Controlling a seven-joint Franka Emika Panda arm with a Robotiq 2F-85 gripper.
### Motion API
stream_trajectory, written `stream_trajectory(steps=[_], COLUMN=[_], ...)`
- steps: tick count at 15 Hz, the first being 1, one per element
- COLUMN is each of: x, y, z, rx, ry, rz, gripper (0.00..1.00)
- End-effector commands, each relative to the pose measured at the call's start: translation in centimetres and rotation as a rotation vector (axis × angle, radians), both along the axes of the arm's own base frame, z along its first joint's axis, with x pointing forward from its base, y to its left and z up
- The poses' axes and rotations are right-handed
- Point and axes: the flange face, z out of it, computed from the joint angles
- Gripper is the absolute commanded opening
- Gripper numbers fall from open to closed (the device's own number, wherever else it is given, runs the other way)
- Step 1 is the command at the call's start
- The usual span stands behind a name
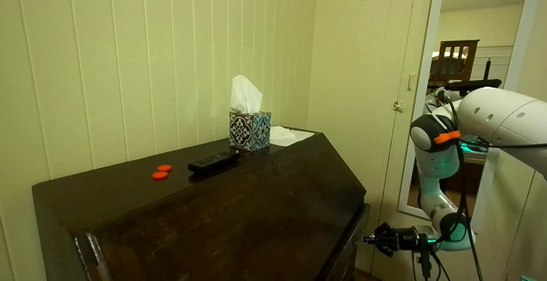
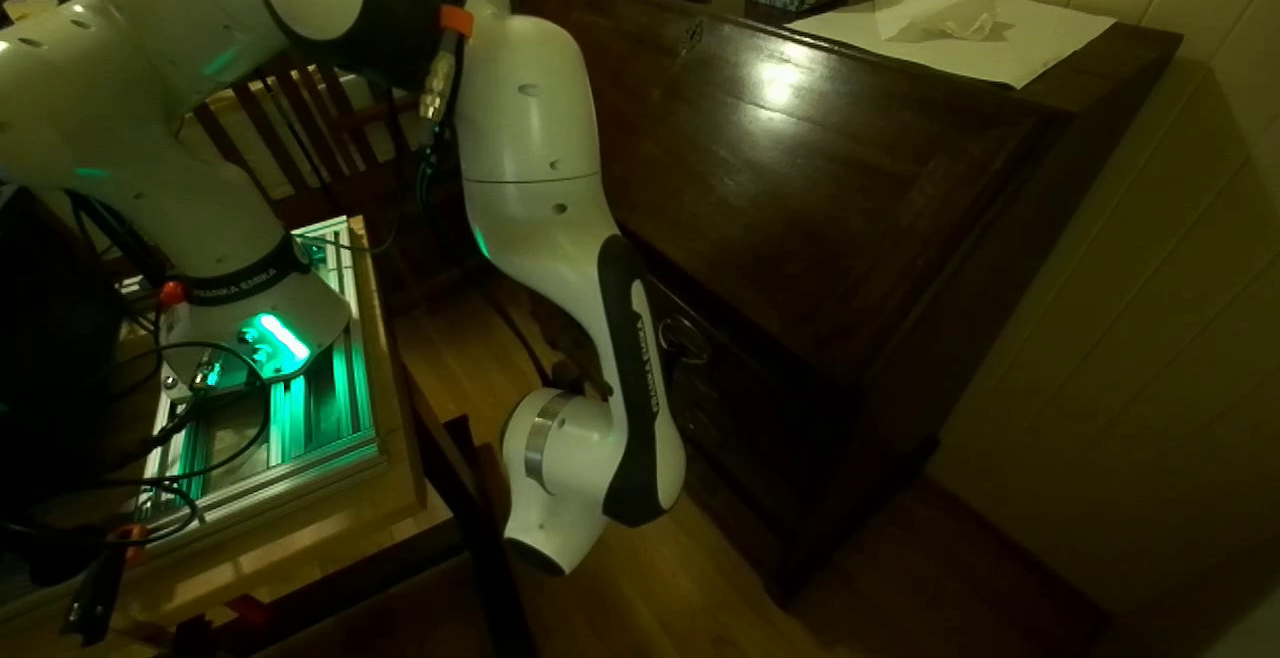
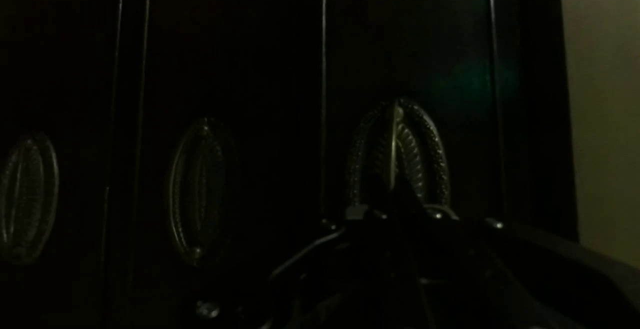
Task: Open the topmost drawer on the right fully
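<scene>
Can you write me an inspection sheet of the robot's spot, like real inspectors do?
Surface: dark wooden desk, sloping in front.
Job's things: drawer with an oval handle; too dark to tell how far it's open.
Clutter: remote, tissue box, two red discs, white paper with a crumpled tissue on it.
Hand: looks shut on the handle, though it's dark there.
Cables: black ones hanging along the robot arm.
Surroundings: white-framed mirror, panelled wall.

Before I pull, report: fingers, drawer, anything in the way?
Fingers look closed on drawer handle. Drawer seems shut, though wrist view is dark. Remote and tissue box sit on desk top, out of the way.
</scene>
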Motion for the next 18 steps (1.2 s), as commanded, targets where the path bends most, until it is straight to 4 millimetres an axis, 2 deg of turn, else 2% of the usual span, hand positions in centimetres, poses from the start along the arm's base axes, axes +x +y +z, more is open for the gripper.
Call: stream_trajectory(steps=[1, 12, 13, 14, 18], x=[-7.1, -6.7, 0.4, 0.7, 0.8], y=[0.3, -1.5, -1.3, -1.3, -1.3], z=[-0.8, -0.1, 0.7, 0.7, 0.7], rx=[0.023, 0.059, 0.024, 0.024, 0.023], ry=[0.119, 0.147, 0.047, 0.043, 0.041], rz=[0.093, 0.182, 0.092, 0.094, 0.094], gripper=[0.02, 0.02, 0.02, 0.06, 0.06])
